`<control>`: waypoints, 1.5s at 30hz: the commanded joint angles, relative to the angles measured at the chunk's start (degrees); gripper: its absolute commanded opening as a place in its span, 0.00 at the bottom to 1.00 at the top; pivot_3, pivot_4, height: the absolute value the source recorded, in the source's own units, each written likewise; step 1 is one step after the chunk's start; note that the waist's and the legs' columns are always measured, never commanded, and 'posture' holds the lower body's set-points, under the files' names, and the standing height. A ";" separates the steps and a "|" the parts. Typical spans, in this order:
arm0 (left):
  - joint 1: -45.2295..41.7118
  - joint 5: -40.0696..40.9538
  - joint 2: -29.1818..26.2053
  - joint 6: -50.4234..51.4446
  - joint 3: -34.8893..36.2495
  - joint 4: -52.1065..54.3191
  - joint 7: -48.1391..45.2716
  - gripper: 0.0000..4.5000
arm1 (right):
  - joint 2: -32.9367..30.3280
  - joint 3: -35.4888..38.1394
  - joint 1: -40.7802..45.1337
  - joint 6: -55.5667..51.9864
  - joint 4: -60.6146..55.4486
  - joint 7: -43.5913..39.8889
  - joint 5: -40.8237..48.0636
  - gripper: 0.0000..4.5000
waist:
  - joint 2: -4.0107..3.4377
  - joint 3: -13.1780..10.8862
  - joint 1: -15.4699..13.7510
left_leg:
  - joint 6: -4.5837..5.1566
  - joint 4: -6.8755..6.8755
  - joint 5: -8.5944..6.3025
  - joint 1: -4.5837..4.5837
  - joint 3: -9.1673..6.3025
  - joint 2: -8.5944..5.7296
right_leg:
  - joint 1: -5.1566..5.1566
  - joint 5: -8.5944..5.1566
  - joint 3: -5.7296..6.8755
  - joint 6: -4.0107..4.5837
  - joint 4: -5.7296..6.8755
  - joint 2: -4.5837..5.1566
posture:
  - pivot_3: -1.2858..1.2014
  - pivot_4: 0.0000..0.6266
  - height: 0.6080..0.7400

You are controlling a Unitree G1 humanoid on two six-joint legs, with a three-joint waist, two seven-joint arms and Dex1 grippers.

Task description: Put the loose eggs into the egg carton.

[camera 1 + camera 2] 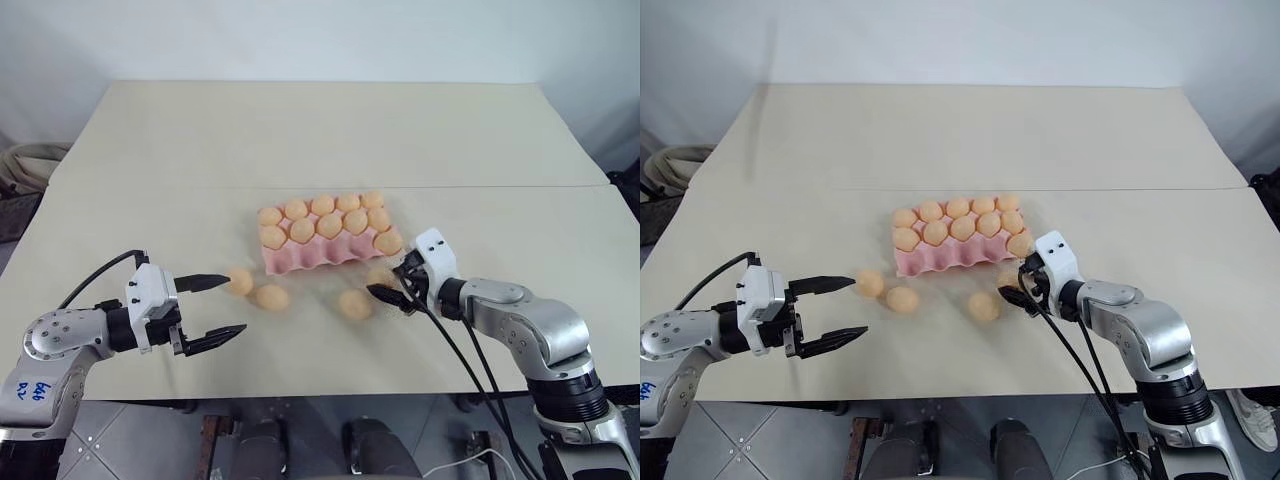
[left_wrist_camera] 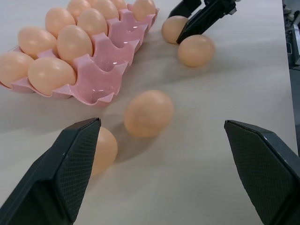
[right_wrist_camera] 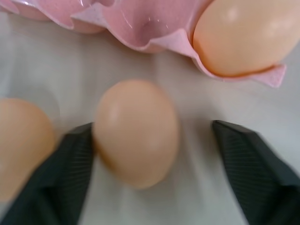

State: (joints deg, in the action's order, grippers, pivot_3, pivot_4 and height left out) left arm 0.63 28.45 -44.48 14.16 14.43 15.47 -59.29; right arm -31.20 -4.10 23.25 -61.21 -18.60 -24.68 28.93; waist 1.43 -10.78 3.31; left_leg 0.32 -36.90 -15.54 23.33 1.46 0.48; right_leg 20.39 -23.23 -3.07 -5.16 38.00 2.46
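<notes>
My right claw, fingers spread, straddles a smooth pale orange egg beside the pink moulded carton, ready to pinch.

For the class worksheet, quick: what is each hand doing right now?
Left hand: open, holding nothing.
Right hand: open around a loose egg, not yet closed on it.

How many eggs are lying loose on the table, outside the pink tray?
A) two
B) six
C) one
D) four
D: two eggs lie near the left gripper, one sits in the middle, and one lies between the right gripper's fingers beside the tray.
</notes>
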 commanded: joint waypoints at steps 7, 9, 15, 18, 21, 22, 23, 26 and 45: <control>0.83 0.78 1.14 -0.50 0.85 2.41 1.37 1.00 | -4.07 2.25 -1.19 7.27 -6.76 -10.85 2.95 0.40 | -0.01 -0.01 -0.06 | 0.01 0.01 0.00 0.02 0.01 0.00 | 0.00 0.00 0.00 0.00 -0.06 0.00 | 0.52 0.24 1.00; 0.95 0.68 1.27 -0.60 0.77 2.40 1.51 1.00 | -4.18 2.44 -0.18 6.85 -6.98 -11.60 3.86 0.40 | -0.01 -0.01 -0.04 | 0.01 0.01 0.00 0.01 0.01 0.00 | 0.00 0.00 0.00 0.00 -0.04 0.00 | 0.52 0.24 1.00; 0.40 0.34 1.92 -0.60 0.35 2.19 2.77 1.00 | 3.54 -1.63 11.12 4.25 0.74 -4.73 0.07 0.40 | -0.03 -0.02 0.54 | -0.01 -0.05 0.03 -0.05 0.03 0.01 | 0.03 0.01 -0.03 0.02 0.14 -0.01 | 0.52 0.24 1.00; 0.53 0.28 2.25 -0.55 0.25 2.78 3.35 1.00 | 4.42 -4.90 14.16 6.58 6.79 -2.12 -5.69 0.40 | -0.03 -0.02 0.25 | -0.02 -0.04 0.03 -0.04 0.02 0.00 | 0.03 0.01 -0.02 0.02 0.10 0.00 | 0.52 0.24 1.00; 1.40 0.44 2.31 -0.59 0.97 3.44 3.91 1.00 | 3.98 -5.87 14.76 6.58 8.33 -3.28 -7.00 0.40 | -0.03 -0.02 -0.19 | 0.00 -0.02 0.00 0.07 0.02 -0.03 | 0.16 0.01 0.01 0.02 0.06 0.05 | 0.52 0.24 1.00; 1.82 0.52 2.29 -0.65 1.34 3.64 4.08 1.00 | 3.66 -6.01 14.73 6.30 8.23 -4.02 -6.96 0.40 | -0.03 -0.02 -0.12 | 0.00 0.00 -0.01 0.10 0.03 -0.03 | 0.20 0.01 0.02 0.02 0.07 0.05 | 0.52 0.24 1.00; 2.12 0.58 2.26 -0.72 1.56 3.76 4.21 1.00 | 3.56 -5.93 14.68 6.07 8.17 -4.35 -6.94 0.40 | -0.03 -0.02 -0.10 | 0.00 0.00 -0.04 0.10 0.05 -0.03 | 0.20 0.01 0.03 0.02 0.07 0.05 | 0.52 0.24 1.00; 2.52 0.63 2.37 -0.81 1.62 4.00 4.61 1.00 | 3.11 -5.16 14.01 5.52 7.35 -5.07 -6.65 0.40 | -0.03 -0.02 0.11 | 0.02 0.03 -0.07 0.09 0.11 -0.01 | 0.20 0.01 0.08 0.02 0.06 0.05 | 0.52 0.24 1.00; -2.01 1.14 2.92 -0.12 -0.96 -0.60 2.68 1.00 | -9.63 21.95 -19.66 38.69 -4.06 -33.40 1.14 0.99 | -0.03 -0.02 -1.05 | 0.06 0.01 -0.12 0.02 0.15 0.01 | -0.05 0.01 0.19 0.01 -0.20 0.05 | 0.52 0.24 1.00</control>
State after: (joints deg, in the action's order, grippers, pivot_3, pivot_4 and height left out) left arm -0.88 28.48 -41.36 13.93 12.80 15.12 -56.07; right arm -39.83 14.03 5.80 -27.09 -22.89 -53.88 28.59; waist 1.40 -10.81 2.26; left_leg 0.38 -36.90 -15.66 23.26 1.59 0.49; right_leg 20.25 -23.22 -2.86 -5.15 37.78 2.51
